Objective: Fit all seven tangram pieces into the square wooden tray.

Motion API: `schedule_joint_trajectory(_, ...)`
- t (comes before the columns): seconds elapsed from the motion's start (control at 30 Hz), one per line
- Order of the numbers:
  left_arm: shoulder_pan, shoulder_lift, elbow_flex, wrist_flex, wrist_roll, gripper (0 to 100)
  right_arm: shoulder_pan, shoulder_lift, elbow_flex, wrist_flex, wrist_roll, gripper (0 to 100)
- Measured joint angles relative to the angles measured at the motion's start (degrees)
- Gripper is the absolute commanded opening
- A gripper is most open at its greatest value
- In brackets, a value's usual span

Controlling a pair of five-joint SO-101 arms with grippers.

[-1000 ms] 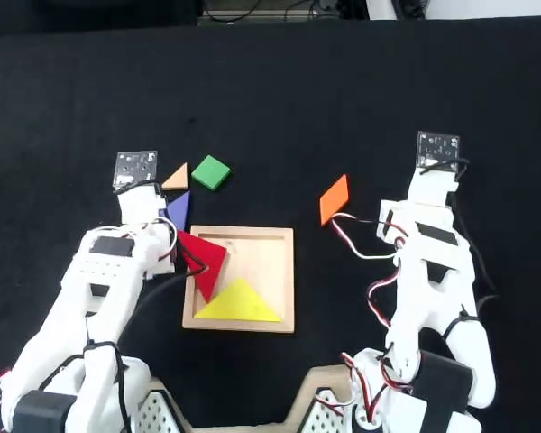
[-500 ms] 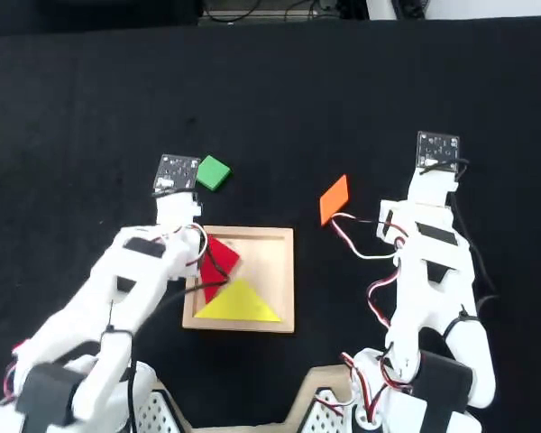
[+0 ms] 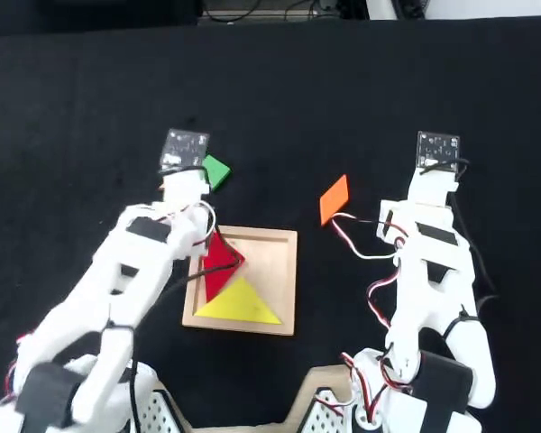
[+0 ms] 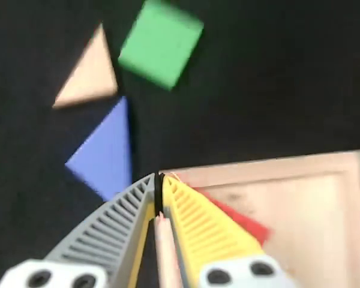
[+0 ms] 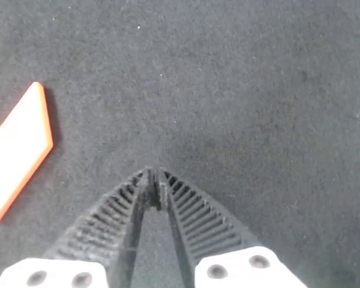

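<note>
Nearby, green square (image 4: pixel 161 43), blue triangle (image 4: pixel 105 153), peach triangle (image 4: pixel 87 75) beside tray (image 4: pixel 276 168).

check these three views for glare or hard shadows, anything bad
high view: light is even, no glare on the wooden tray, the black cloth swallows shadows; right wrist view: the orange piece throws only a faint soft shadow along one edge; left wrist view: the green square looks flatly lit, no hotspots
</note>
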State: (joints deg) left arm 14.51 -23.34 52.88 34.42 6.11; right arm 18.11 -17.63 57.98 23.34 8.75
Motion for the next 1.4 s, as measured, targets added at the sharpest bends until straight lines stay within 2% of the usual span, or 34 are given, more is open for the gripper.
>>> schedule_joint_trajectory(0.2,10.5,-2.5,1.7,-5.5,0.4,3,0.0,0.0,0.0,0.0,0.0,1.1)
schedule_joint_trajectory(0.3,10.3,0.7,1.5,-7.5,2.5,3,0.0,0.0,0.0,0.0,0.0,1.1)
schedule_joint_trajectory(0.57,10.7,15.5,-2.5,-7.3,2.9,3,0.0,0.0,0.0,0.0,0.0,1.1)
schedule_joint_trajectory(0.9,10.7,16.8,-3.7,-7.3,2.9,3,0.0,0.1,0.0,0.0,0.0,1.1)
schedule_joint_trajectory(1.4,11.2,16.9,-4.7,-1.8,-0.1,3,0.0,0.1,0.0,0.0,0.0,1.1)
